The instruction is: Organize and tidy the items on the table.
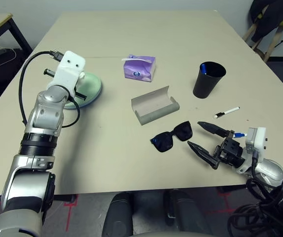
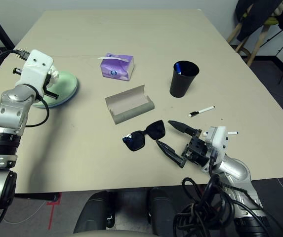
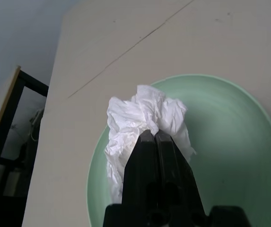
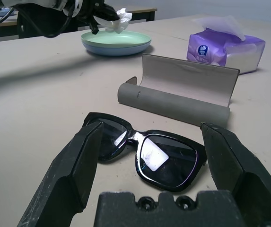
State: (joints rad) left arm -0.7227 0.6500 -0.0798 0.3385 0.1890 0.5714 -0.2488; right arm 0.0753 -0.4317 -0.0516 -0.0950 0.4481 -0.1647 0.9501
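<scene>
Flanking open glasses case [image 1: 154,105] — tissue box [image 1: 140,67], sunglasses [image 1: 171,137].

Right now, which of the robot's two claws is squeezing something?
The left end effector, shut on the crumpled white tissue above the pale green plate. The right end effector is open, holding nothing, with black sunglasses ahead of it.

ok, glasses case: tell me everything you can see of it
The grey oblong glasses case lies open mid-table, lid flap raised, matte outside and paler lining, with nothing visible inside. It sits apart from the black sunglasses nearer the robot and the purple tissue box beyond. Only the table touches it.
</scene>
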